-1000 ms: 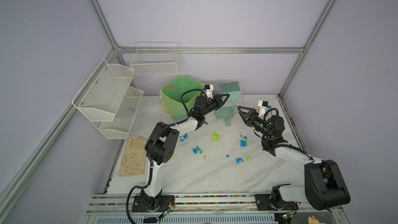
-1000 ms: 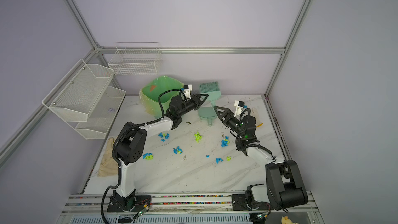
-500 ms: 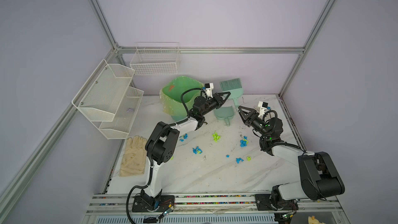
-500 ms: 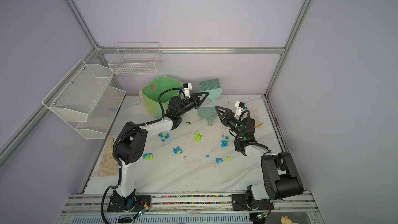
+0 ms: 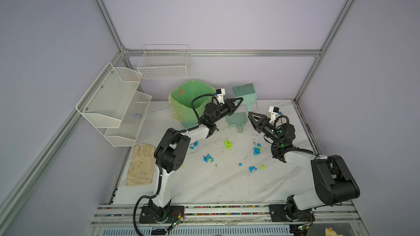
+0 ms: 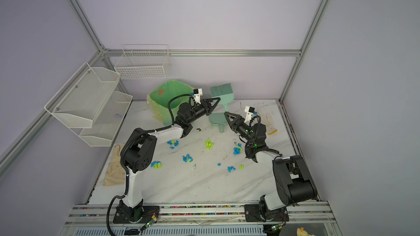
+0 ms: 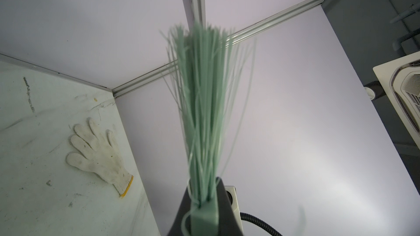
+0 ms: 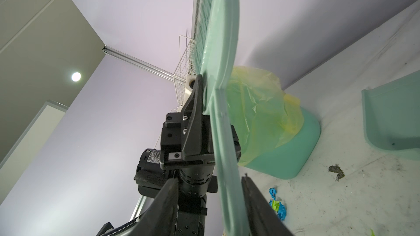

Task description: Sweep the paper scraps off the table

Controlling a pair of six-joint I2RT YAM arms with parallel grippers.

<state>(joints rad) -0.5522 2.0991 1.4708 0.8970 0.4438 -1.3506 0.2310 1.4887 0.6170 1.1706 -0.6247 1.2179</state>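
white marbled tabletop (image 5: 216,189) with blue and yellow-green paper scraps (image 5: 228,144) strewn mid-surface; behind them, the left hand (image 5: 238,101) is clamped on a mint brush (image 5: 243,89) held bristles-up, its handle running down between the part-open, not yet gripping jaws of the right hand (image 5: 250,115).

1. Robot lab cell: lilac wall panels (image 5: 216,14) framed by aluminium rails (image 5: 227,53).
2. Left arm (image 5: 172,153), right arm (image 5: 331,178) bolted to base rail (image 5: 227,210) at 6 o'clock edge of the marble-look table (image 5: 216,189).
3. Ceiling AC cassette (image 7: 404,91) visible beyond enclosure.
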